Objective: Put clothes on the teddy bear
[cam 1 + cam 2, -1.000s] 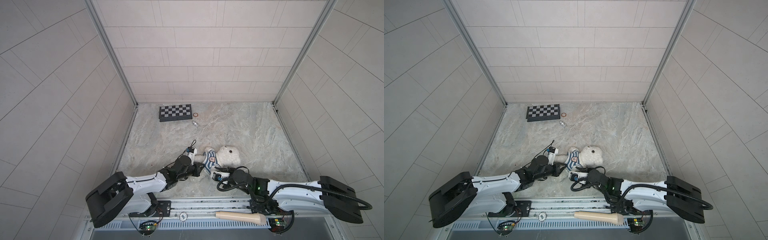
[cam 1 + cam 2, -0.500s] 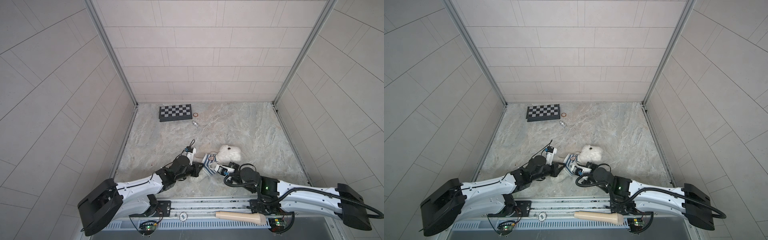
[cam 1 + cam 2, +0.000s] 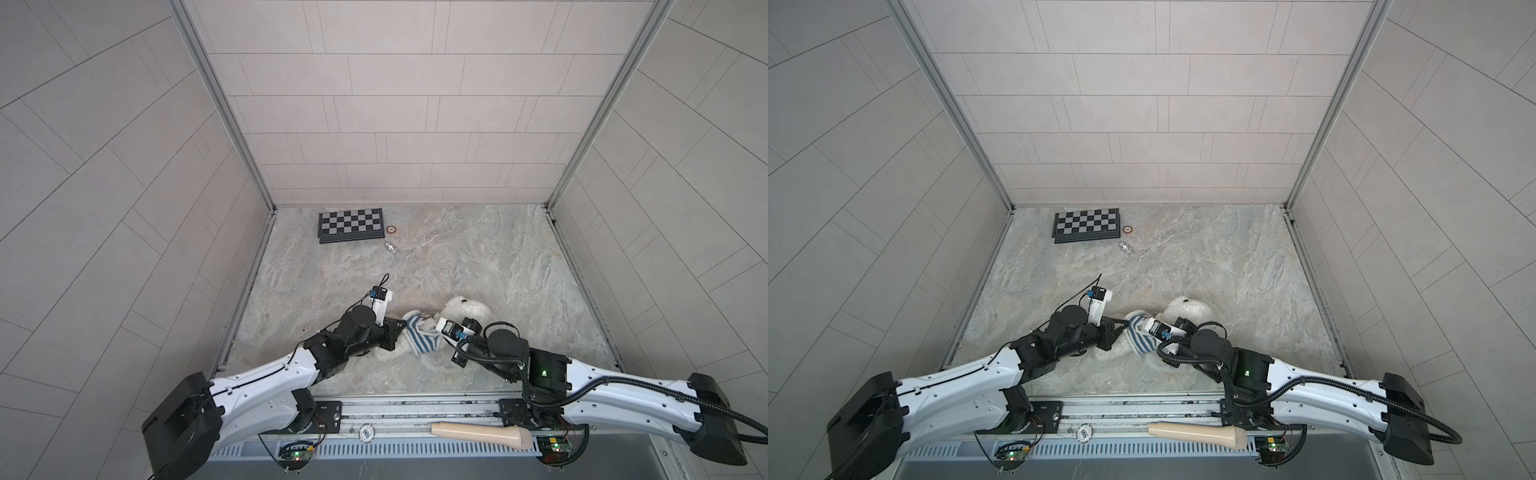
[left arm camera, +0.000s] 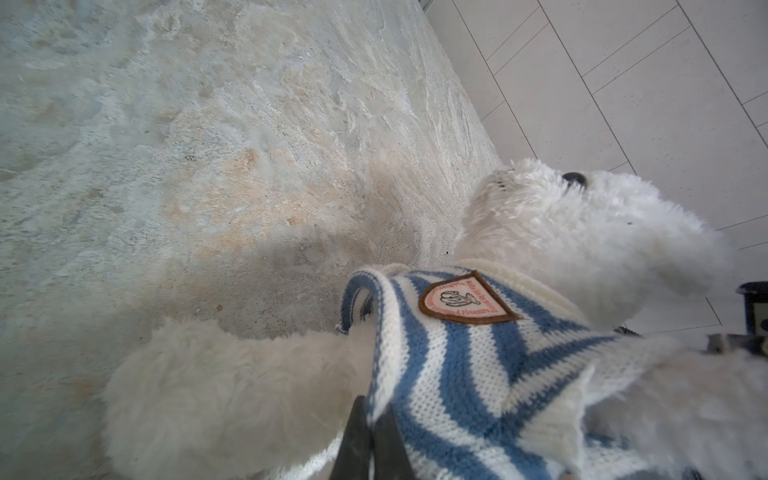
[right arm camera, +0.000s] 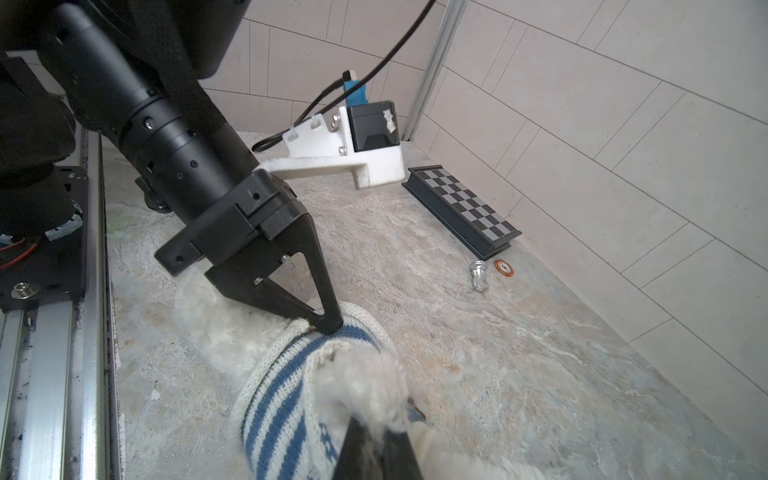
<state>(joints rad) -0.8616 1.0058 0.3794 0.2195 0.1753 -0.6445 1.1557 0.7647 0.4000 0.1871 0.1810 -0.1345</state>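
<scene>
Bear, top views: teddy bear [image 3: 467, 309] lies on the bench [image 3: 478, 257] near its front edge, between the two arms. A striped sweater [image 3: 419, 337] covers its body.
Arms, top views: left end effector [image 3: 401, 325] meets the sweater's end farthest from the head. The right arm's wrist camera [image 3: 451, 328] hides that arm's tip.
Clutter, top views: chessboard [image 3: 351, 224], small disc [image 3: 391, 229] and metal chess piece [image 3: 391, 247] sit at the back, well apart from the work.
Hem, left wrist view: left end effector [image 4: 370, 440] is closed, pinching the sweater's lower edge. A bare fluffy limb [image 4: 216, 390] pokes out beside it. The badge [image 4: 465, 299] faces the camera, with the head past the collar.
Opening, right wrist view: right end effector [image 5: 374, 451] is closed on white fur at a sweater opening. Whether knit is caught too cannot be told. The left tips dig into the hem on the far side.
Step, judged: collar is over the head and the knit sits on the torso. The job in hand looks like drawing a limb through its opening and seating the hem.
Method, advised: hold the hem as a fixed anchor. Pull the fur slowly along the opening's line, away from that anchor, and keep low over the bench.
Risk, judged: the bear is light and may slide. A fur pinch may slip, and the knit may stretch or bunch.
</scene>
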